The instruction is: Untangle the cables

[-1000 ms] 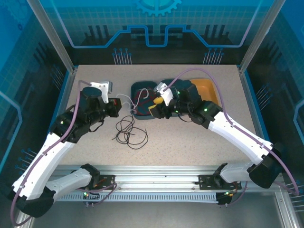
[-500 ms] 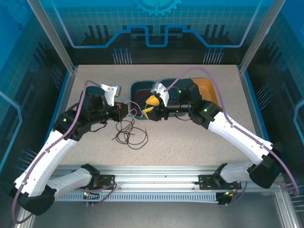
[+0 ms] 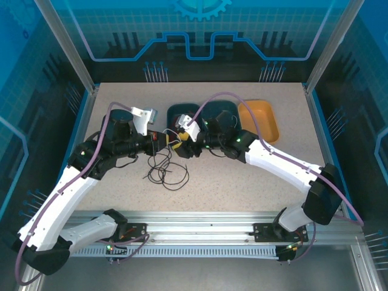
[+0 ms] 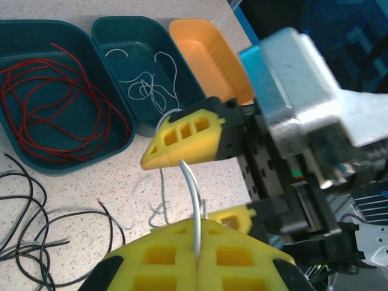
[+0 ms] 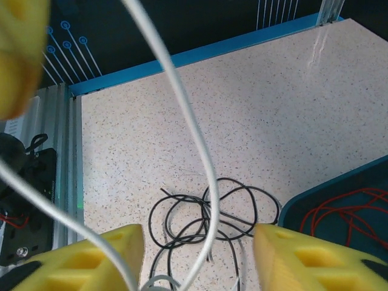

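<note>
Clamping down with the left gripper [image 4: 197,242] on a white cable [image 4: 193,194], yellow pads [image 4: 163,254] pressed flat together and pinching the strand right at the seam. Rising straight out of that pinch and up past the right gripper [image 5: 197,245], nose to nose with the left one and just beyond its tip. Spread apart over there, straddling the same white strand, with a loop of it hanging through the gap; closed on nothing, and hard to say whether brushing either of the fingers [image 5: 91,257]. Down below those parted fingers, lying loose on the speckled table [image 3: 242,176]: a curly bundle of black cables [image 3: 163,171], near the left gripper's underside too and apart from both. Beyond the left gripper and off to its left in the wrist view, coiled in a teal tray [image 4: 73,162]: the red cables [image 4: 57,100]. Next door, straight ahead of that gripper, lying in a second teal tray [image 4: 145,124]: more thin white cables [image 4: 148,85]. Further right again, just beside that tray and behind the right gripper's upper finger: an orange tray [image 4: 206,57].
</note>
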